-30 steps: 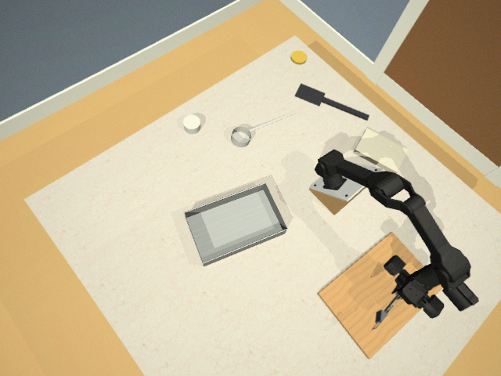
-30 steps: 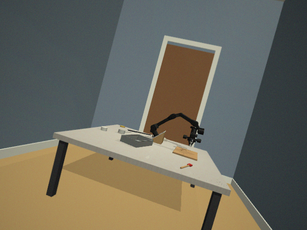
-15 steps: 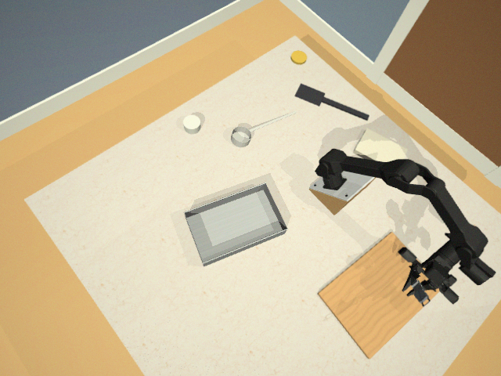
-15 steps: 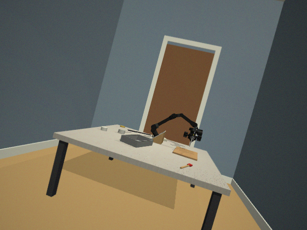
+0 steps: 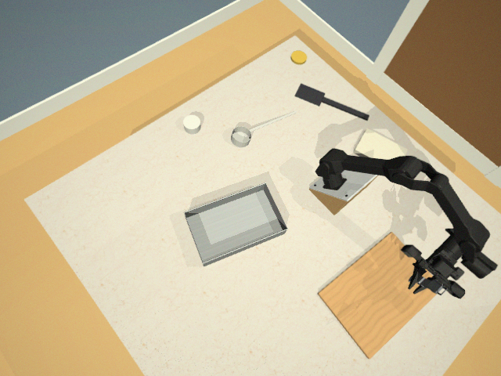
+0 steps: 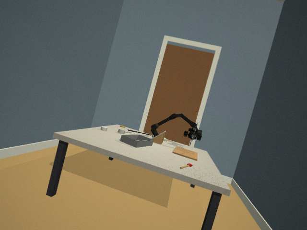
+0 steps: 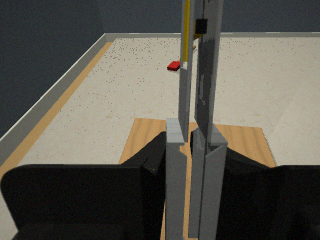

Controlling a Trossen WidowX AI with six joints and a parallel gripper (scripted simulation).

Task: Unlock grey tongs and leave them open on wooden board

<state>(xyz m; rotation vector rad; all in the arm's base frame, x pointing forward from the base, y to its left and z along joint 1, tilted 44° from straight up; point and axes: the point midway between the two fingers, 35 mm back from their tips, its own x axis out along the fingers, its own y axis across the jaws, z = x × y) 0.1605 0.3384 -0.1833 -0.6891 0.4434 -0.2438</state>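
Observation:
My gripper (image 5: 413,287) (image 7: 179,138) is shut on the grey tongs (image 6: 190,142) (image 7: 207,80) and holds them in the air over the far right part of the wooden board (image 5: 364,303) (image 6: 184,153) (image 7: 145,131). In the exterior view the tongs look steep, with thin ends showing above and below my gripper. In the wrist view their two arms run up out of the frame, close together with a narrow gap. A yellow strip and a small black block show between them near the top. The hinge end is not clearly visible. The roasting tin (image 5: 243,247) (image 6: 131,142) has nothing across it.
A red-headed hammer (image 6: 189,165) (image 7: 173,65) lies beyond the board. The arm's base stands on a metal-topped wedge (image 5: 331,203), near a cream block (image 5: 378,146). A black spatula (image 5: 309,95), handled cup (image 5: 241,138), white jar (image 5: 192,122) and yellow disc (image 5: 298,56) are farther off.

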